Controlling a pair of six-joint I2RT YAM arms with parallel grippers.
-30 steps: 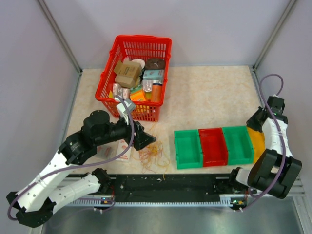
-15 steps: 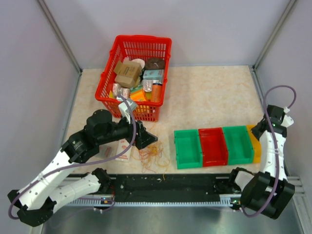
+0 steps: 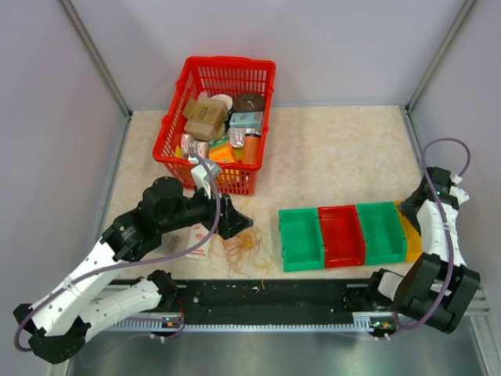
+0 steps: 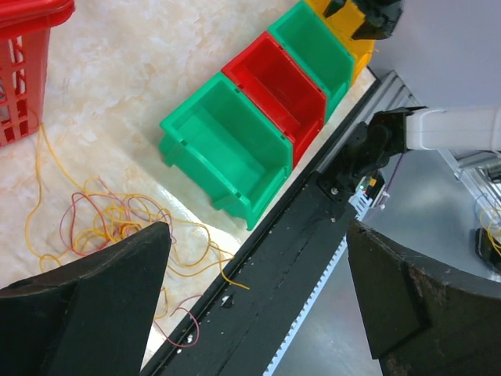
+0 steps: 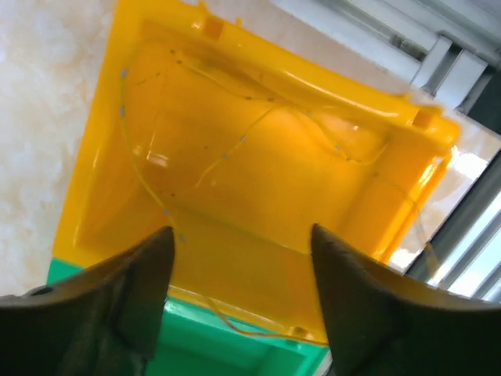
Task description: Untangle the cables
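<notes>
The cables (image 3: 246,251) lie as a loose tangle of thin yellow, orange and red loops near the table's front edge; in the left wrist view the cables (image 4: 109,223) spread just past my left finger. My left gripper (image 3: 239,223) hovers beside the tangle, its gripper (image 4: 258,290) open and empty. My right gripper (image 3: 409,210) hangs over the yellow bin (image 3: 412,229), jaws wide apart, gripper (image 5: 243,274) open with nothing between the fingers. Thin yellow wire (image 5: 235,141) lies inside the yellow bin (image 5: 117,94), and one strand drapes over its near rim.
A row of green (image 3: 300,239), red (image 3: 342,235) and green (image 3: 381,232) bins stands left of the yellow one. A red basket (image 3: 262,86) full of packets sits at the back. The black rail (image 3: 266,296) runs along the front edge.
My right gripper has gone from shut to open above the yellow bin, and its arm has shifted slightly. The left arm has stayed almost still.
</notes>
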